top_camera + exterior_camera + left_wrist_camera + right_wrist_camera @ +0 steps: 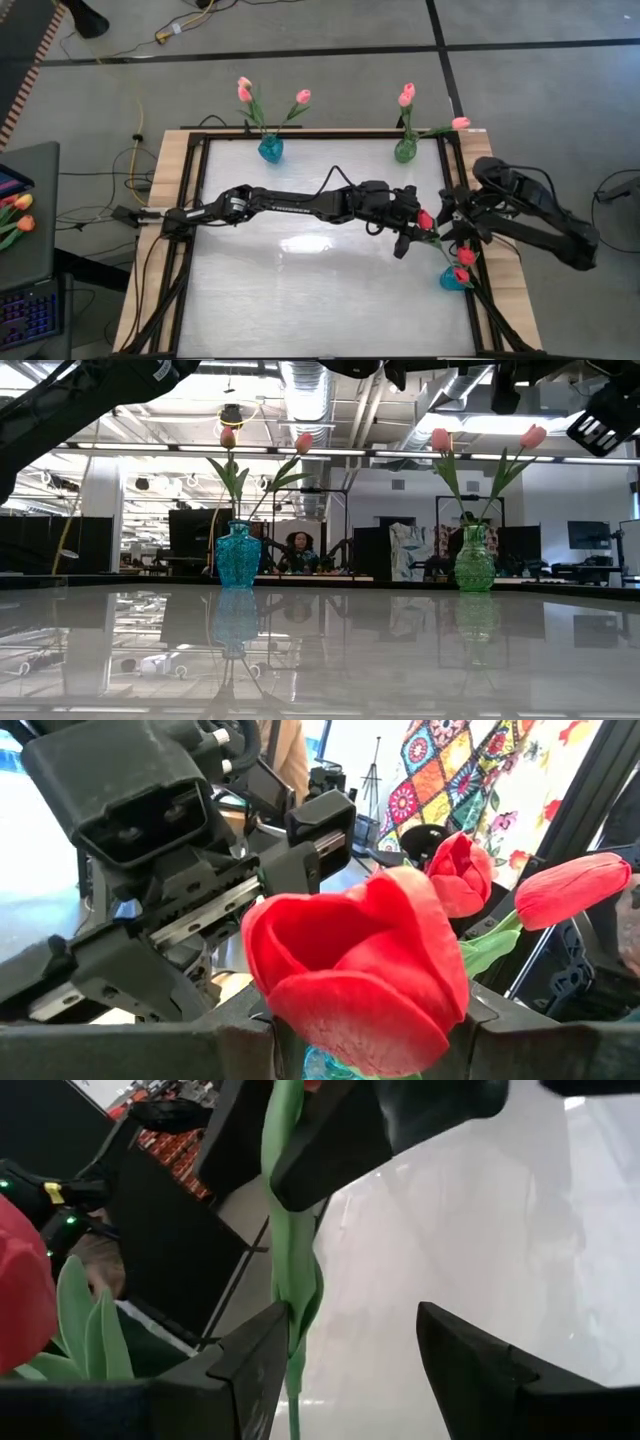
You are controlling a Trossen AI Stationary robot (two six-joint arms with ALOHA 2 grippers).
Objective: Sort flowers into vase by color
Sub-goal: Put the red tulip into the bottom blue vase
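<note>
Left gripper grasps a red tulip by its stem. Right gripper, at its 3 o'clock, stands released beside the stem.

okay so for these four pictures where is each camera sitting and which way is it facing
High: above the table, facing down; both arms, left gripper holding a red tulip.
Low: at tabletop height, facing the blue vase and green vase; arm parts overhead.
Left wrist: behind the red tulip, facing the right gripper.
Right wrist: between its open jaws, facing the stem.
Both wrist views share that tulip.
</note>
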